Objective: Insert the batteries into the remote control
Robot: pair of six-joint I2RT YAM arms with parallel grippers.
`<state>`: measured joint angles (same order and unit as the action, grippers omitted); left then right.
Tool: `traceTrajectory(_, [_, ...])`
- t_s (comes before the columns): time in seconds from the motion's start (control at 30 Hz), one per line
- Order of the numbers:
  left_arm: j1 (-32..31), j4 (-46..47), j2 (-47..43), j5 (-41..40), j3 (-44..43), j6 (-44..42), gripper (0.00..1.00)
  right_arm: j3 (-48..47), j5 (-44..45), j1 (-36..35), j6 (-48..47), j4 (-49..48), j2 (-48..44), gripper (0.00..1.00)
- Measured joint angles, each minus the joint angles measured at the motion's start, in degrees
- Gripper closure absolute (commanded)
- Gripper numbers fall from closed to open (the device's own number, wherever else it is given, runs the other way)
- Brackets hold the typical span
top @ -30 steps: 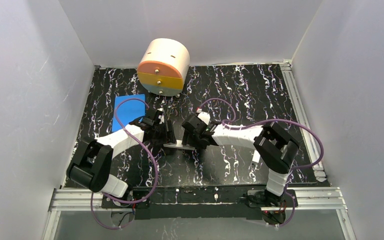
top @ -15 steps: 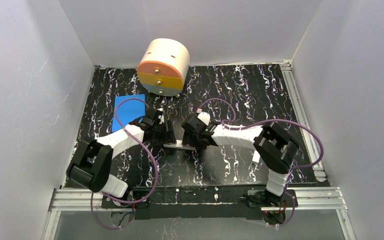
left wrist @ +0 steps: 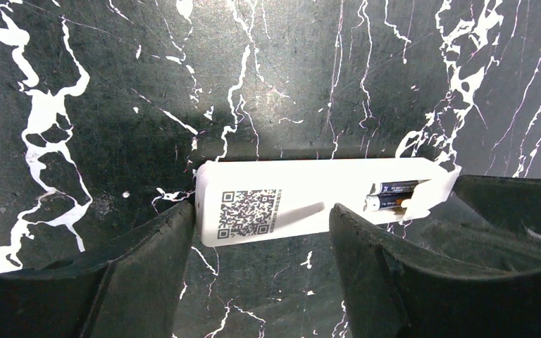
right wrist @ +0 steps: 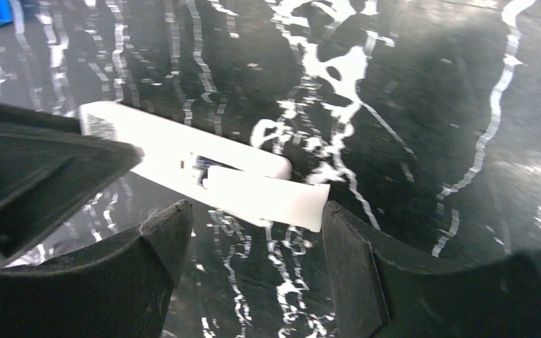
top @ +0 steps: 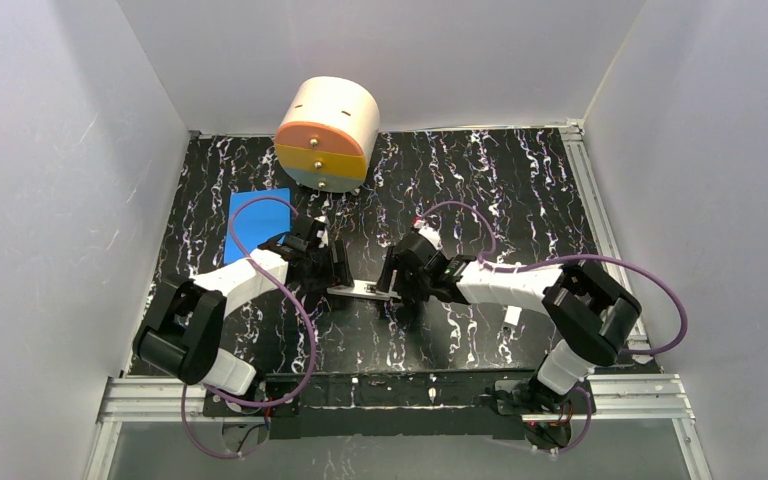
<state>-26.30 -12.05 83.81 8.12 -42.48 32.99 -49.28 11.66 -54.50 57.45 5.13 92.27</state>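
The white remote control (left wrist: 303, 201) lies back up on the black marbled table, its dark square code label (left wrist: 248, 211) toward its left end. Two dark batteries (left wrist: 391, 195) lie side by side in the open compartment at its right end. A loose white cover piece (right wrist: 264, 196) rests slanted over that end. My left gripper (left wrist: 260, 236) is open, its fingers straddling the labelled end. My right gripper (right wrist: 253, 222) is open, its fingers either side of the cover piece. In the top view the remote (top: 360, 290) lies between the left gripper (top: 328, 268) and the right gripper (top: 398, 280).
A round cream and orange drawer unit (top: 326, 135) stands at the back. A blue sheet (top: 258, 222) lies at the left. A small white piece (top: 511, 316) lies beside the right arm. Metal rails run along the right and near edges.
The right arm has swung its elbow out to the right, and its gripper has shifted a little right and nearer along the remote's end. The left arm and the remote have not moved.
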Motion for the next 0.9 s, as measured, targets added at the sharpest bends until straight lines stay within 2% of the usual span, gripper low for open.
traceTrajectory(0.2, [-0.02,-0.37,-0.02,0.11,-0.26,0.0,0.28,0.0,-2.84,0.04,-2.14,-5.27,-0.04,0.25])
traceTrajectory(0.9, [-0.04,-3.69,-0.9,-0.61,-0.44,-0.44,0.25,0.0,-6.32,0.07,-3.67,-8.74,-0.04,0.27])
